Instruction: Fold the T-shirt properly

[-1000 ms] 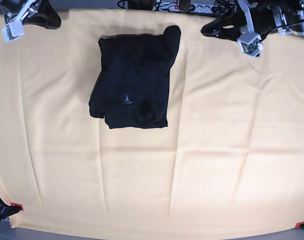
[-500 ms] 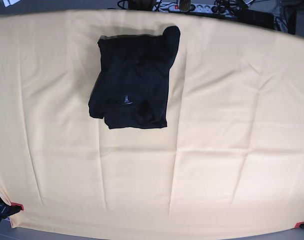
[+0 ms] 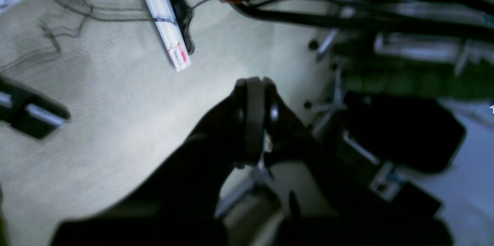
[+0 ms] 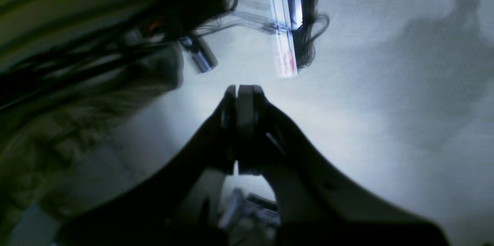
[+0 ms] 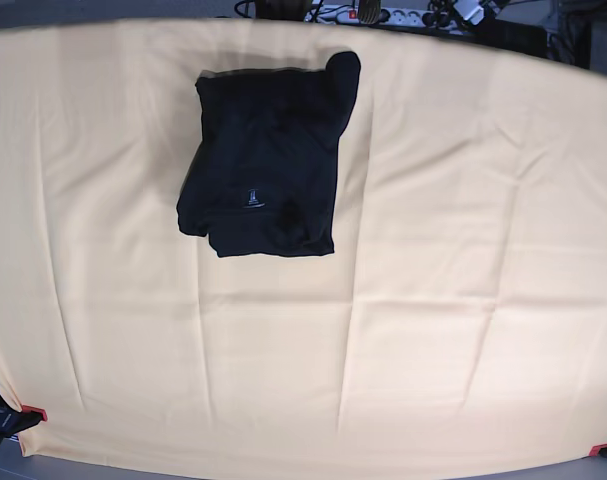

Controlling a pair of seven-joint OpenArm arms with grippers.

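The black T-shirt (image 5: 266, 155) lies folded into a rough rectangle on the yellow table cloth (image 5: 433, 300), toward the far middle-left in the base view, with a tiny pale label (image 5: 252, 197) facing up. Only a bit of my right arm shows in the base view, at the top edge. In the left wrist view my left gripper (image 3: 253, 84) is shut and empty, hanging over a pale floor away from the table. The right wrist view shows my right gripper (image 4: 242, 90) shut as well, holding nothing, also over floor.
A white power strip (image 5: 375, 14) and cables lie beyond the table's far edge. Red clamps (image 5: 33, 412) pin the cloth at the near corners. The wrist views show a white cable duct (image 3: 166, 22), cables and dark equipment (image 3: 401, 130) on the floor.
Both arms have pulled back from the table's far corners and the left one has left the base view. The T-shirt has not moved.
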